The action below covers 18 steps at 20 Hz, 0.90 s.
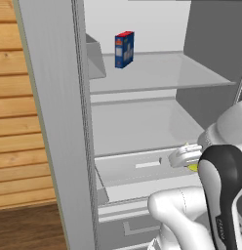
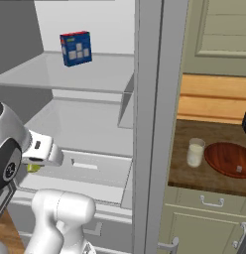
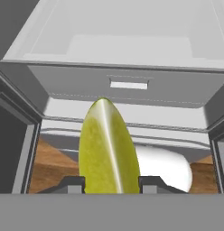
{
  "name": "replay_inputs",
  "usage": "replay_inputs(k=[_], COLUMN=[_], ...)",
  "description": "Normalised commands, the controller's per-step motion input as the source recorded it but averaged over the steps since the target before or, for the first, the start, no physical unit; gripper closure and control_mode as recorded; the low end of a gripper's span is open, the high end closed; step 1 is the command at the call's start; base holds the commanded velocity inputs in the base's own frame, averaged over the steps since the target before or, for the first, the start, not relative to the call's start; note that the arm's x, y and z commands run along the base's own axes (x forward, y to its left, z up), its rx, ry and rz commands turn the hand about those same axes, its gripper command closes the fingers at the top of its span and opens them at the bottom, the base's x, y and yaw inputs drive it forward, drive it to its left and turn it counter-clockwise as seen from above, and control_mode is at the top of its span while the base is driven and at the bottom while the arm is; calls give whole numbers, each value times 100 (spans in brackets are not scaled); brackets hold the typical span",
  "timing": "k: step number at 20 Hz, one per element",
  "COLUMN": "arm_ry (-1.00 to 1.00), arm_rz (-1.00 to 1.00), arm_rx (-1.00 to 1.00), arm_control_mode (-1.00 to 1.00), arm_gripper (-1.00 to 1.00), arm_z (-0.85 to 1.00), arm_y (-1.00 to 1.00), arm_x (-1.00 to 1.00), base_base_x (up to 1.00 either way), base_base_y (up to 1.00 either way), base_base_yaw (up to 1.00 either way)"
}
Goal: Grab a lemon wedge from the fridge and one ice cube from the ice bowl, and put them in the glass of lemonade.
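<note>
Left base view: I see the gripper (image 1: 190, 163) in front of the open fridge (image 1: 142, 122), a lemon wedge (image 1: 192, 167) just under it.

Right base view: glass of lemonade (image 2: 195, 152) far right, beside ice bowl (image 2: 229, 159).

Hand view: fingers (image 3: 73, 184) clamped on the wedge.

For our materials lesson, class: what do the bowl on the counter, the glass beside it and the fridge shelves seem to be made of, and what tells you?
Ice bowl: apparently wood, reddish-brown with a matte look.
Glass of lemonade: seemingly clear glass, since pale liquid shows through its wall.
Fridge shelves: perhaps translucent plastic or frosted glass; pale grey, smooth, slightly see-through. The rendering leaves this open.
</note>
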Motion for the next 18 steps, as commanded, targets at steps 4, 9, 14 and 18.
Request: replay_inputs(k=[4,9,14,18], arm_ry=[0,0,0,0], arm_rz=[0,0,0,0], arm_rx=[0,0,0,0], arm_control_mode=[-100,100,100,100], arm_gripper=[100,100,100,100], arm_z=[0,0,0,0], arm_y=[0,0,0,0], arm_x=[-3,0,0,0], base_base_x=[0,-6,-91,-100], base_base_y=[0,0,0,1], base_base_yaw=[0,0,-2,-3])
